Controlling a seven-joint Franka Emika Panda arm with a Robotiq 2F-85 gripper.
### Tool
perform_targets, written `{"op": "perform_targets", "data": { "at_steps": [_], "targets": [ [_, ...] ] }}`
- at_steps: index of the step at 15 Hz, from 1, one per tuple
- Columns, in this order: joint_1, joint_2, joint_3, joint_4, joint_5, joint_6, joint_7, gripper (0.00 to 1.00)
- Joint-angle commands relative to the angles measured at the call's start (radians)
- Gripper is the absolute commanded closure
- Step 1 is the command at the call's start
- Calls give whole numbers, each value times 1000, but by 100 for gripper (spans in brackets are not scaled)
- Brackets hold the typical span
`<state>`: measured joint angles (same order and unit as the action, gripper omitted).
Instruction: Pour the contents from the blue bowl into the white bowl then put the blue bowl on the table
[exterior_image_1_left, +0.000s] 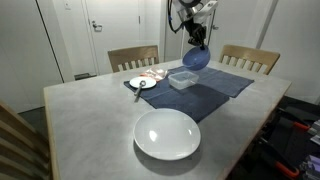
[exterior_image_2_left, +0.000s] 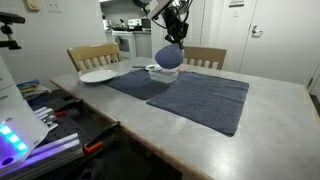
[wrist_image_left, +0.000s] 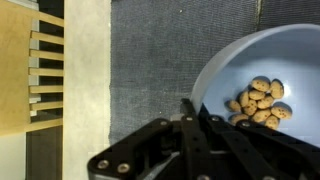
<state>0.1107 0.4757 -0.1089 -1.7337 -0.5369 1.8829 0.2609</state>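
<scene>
My gripper (exterior_image_1_left: 193, 38) is shut on the rim of the blue bowl (exterior_image_1_left: 196, 57) and holds it in the air, tilted, above the far end of the dark blue cloth mat (exterior_image_1_left: 200, 88). In the other exterior view the blue bowl (exterior_image_2_left: 167, 55) hangs just over the square translucent container (exterior_image_2_left: 163, 72). In the wrist view the blue bowl (wrist_image_left: 250, 70) holds several small brown nuts (wrist_image_left: 258, 101), and my gripper (wrist_image_left: 188, 108) pinches its rim. The white bowl (exterior_image_1_left: 167, 133) sits on the table (exterior_image_1_left: 90, 120) near the front edge; it also shows at the far left (exterior_image_2_left: 98, 75).
A small white plate with a utensil (exterior_image_1_left: 142, 83) lies beside the square translucent container (exterior_image_1_left: 183, 79). Wooden slat-back chairs (exterior_image_1_left: 133, 58) (exterior_image_1_left: 250, 58) stand at the far side. A chair back shows in the wrist view (wrist_image_left: 30, 70).
</scene>
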Motion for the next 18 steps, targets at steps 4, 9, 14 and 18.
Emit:
{"op": "perform_targets", "data": {
  "at_steps": [4, 9, 14, 18],
  "targets": [
    [23, 65, -2, 89, -100, -58, 26, 99],
    [39, 99, 2, 129, -180, -94, 37, 99],
    [60, 125, 11, 166, -249, -146, 39, 99],
    [84, 141, 25, 192, -275, -222, 35, 99]
  ]
}}
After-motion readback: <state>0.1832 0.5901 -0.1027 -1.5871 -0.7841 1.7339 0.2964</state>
